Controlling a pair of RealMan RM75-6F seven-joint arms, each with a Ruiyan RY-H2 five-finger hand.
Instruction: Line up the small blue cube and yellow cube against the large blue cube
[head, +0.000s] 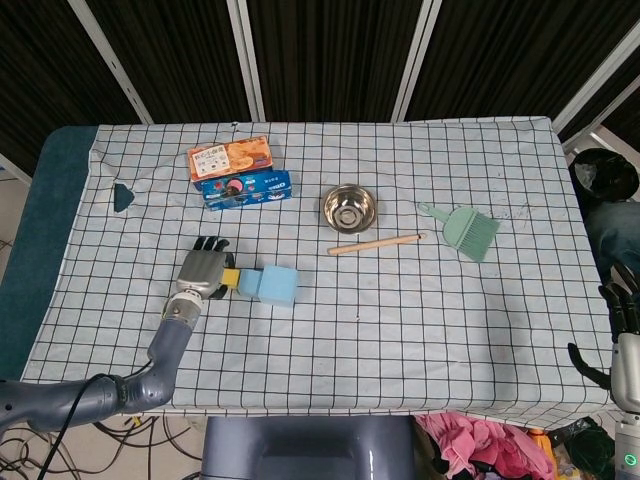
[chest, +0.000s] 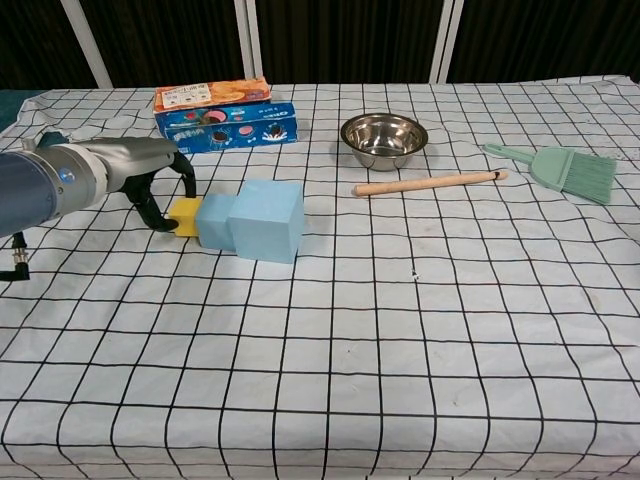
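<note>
The large blue cube (head: 279, 286) (chest: 268, 220) sits on the checked cloth, left of centre. The small blue cube (head: 250, 283) (chest: 215, 221) rests against its left face. The yellow cube (head: 230, 280) (chest: 185, 215) lies flat on the table, touching the small blue cube's left side, so all three form a row. My left hand (head: 203, 272) (chest: 150, 178) still holds the yellow cube between thumb and a curled finger. My right hand (head: 625, 318) hangs off the table's right edge with fingers apart, holding nothing.
Two snack boxes, orange (head: 230, 157) and blue (head: 246, 188), lie behind the cubes. A steel bowl (chest: 384, 138), a wooden stick (chest: 429, 183) and a green brush (chest: 565, 170) occupy the back right.
</note>
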